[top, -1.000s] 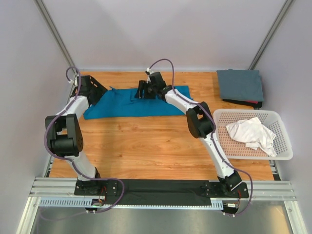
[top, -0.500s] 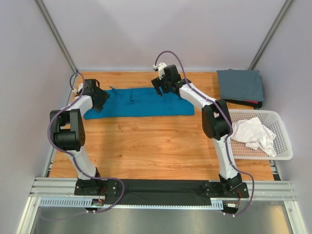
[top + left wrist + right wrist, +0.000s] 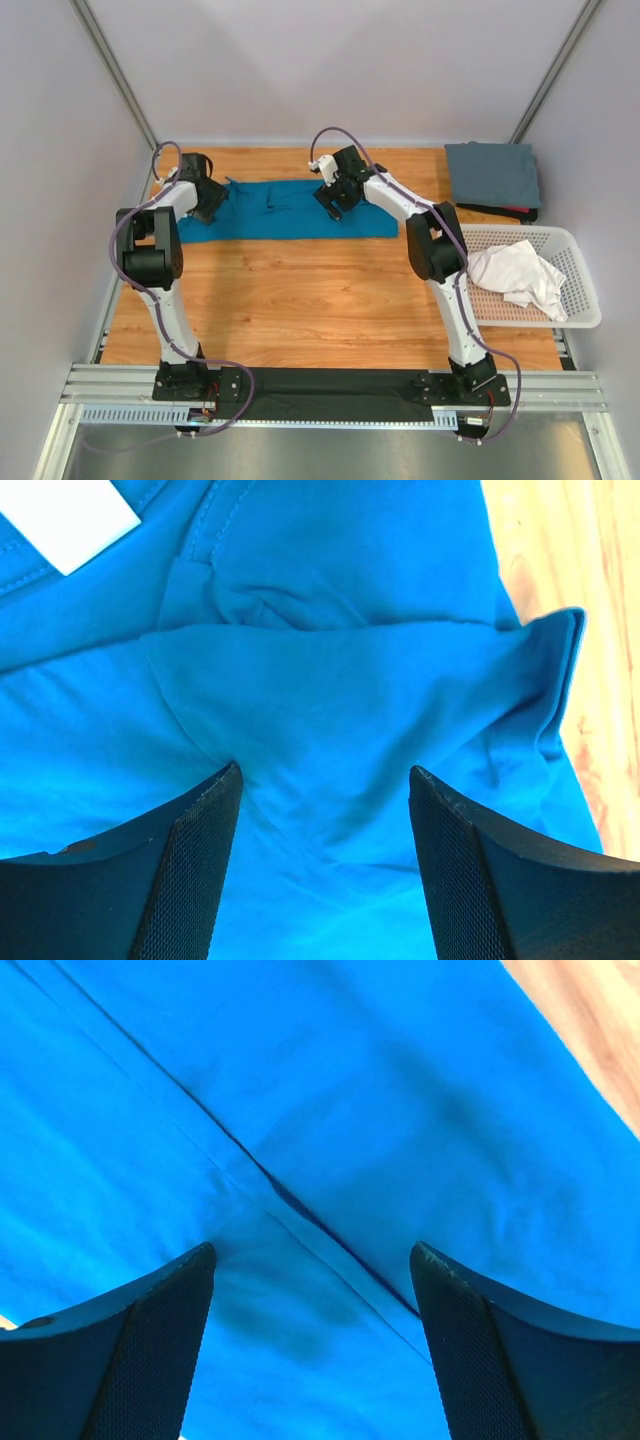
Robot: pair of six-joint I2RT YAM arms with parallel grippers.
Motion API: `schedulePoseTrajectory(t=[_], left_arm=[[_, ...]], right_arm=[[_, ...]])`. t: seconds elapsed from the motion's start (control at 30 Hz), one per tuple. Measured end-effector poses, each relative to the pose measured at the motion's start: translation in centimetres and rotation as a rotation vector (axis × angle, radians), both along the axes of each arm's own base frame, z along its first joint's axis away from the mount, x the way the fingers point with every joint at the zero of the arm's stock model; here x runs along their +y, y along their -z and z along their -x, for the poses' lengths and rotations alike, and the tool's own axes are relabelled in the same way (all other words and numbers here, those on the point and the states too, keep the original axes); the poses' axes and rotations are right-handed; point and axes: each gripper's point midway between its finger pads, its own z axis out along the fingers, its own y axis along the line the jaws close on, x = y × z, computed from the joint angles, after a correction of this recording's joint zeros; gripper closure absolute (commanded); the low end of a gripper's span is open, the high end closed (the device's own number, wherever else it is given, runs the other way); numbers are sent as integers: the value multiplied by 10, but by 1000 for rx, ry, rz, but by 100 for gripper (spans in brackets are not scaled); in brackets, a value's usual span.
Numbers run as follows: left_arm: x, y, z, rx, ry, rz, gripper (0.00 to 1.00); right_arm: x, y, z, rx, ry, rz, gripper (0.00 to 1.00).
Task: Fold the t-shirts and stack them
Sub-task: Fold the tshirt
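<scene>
Nearest, on the right, the white t-shirt [image 3: 515,275] lies crumpled in the white lattice basket [image 3: 585,312], not yet folded. Farther back on the wooden table [image 3: 300,300], the teal-blue t-shirt [image 3: 285,208] lies as a long band, apparently folded lengthwise; I judge it partway through its folding. Farthest, at the back right corner, the slate grey t-shirt [image 3: 492,172] sits folded flat on something dark with a red edge [image 3: 505,211] that I cannot identify. So 1 of 3 shirts looks done, 1 is in hand and 1 is untouched, with 2 left to stack.

The left gripper [image 3: 325,775] is over the teal shirt's left end and the right gripper [image 3: 312,1250] is right of its middle. Both have fingers spread wide with nothing between them.

Only the overhead view shows all 3 shirts and the basket. Only the left wrist view shows a turned-over flap [image 3: 520,670] and a white label [image 3: 65,515]. Only the right wrist view shows a seam [image 3: 240,1155] running beneath the jaws. I cannot tell whether the fingertips touch the cloth.
</scene>
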Motion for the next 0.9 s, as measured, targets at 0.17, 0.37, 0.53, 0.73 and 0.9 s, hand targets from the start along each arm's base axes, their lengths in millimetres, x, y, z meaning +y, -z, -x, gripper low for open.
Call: schedulePoseTrajectory(t=[0.17, 0.37, 0.53, 0.73, 0.9], left_arm=[[-1, 1, -26, 7, 56, -22, 27], [-19, 1, -56, -16, 156, -32, 28], [-60, -2, -84, -62, 284, -26, 30], [-123, -4, -116, -148, 453, -8, 31], [-166, -6, -125, -195, 552, 9, 31]], right_arm=[[9, 1, 20, 6, -26, 31, 21], [10, 6, 85, 90, -25, 47, 18], [19, 9, 135, 165, 27, 47, 18], [48, 9, 163, 200, 124, 20, 17], [65, 6, 178, 259, 236, -39, 16]])
